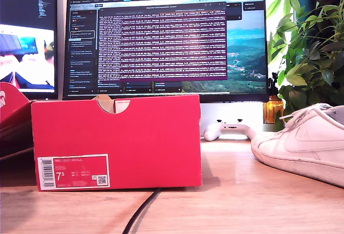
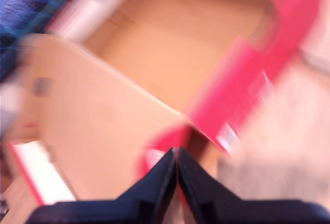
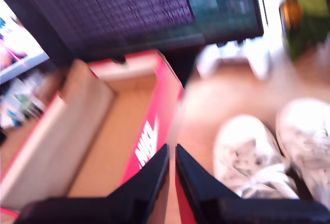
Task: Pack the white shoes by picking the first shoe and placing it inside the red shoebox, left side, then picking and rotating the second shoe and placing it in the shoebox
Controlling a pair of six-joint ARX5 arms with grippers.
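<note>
Exterior view. The red shoebox (image 1: 116,142) stood on the wooden table (image 1: 242,191) toward the exterior view's left, its near face carrying a half-round notch in the top edge and a white label (image 1: 73,171) marked 7.5. One of the white shoes (image 1: 306,141) lay on the table at the exterior view's right, well apart from the box and cut off by the picture's edge. Behind them stood a large monitor (image 1: 166,40), a white game controller (image 1: 230,130) and a leafy plant (image 1: 309,40); a black cable (image 1: 142,212) ran along the table toward the near edge. Neither arm appeared in this view.

First wrist view. The picture was blurred. My first gripper (image 2: 177,157) hung above the open shoebox (image 2: 247,85), its jaws together with nothing between them. The brown cardboard interior showed no shoe.

Second wrist view. Also blurred. My second gripper (image 3: 171,154) hung over the long red wall of the shoebox (image 3: 154,116), its jaws nearly together and holding nothing. Both white shoes (image 3: 273,152) lay side by side on the table beside the box, outside it.
</note>
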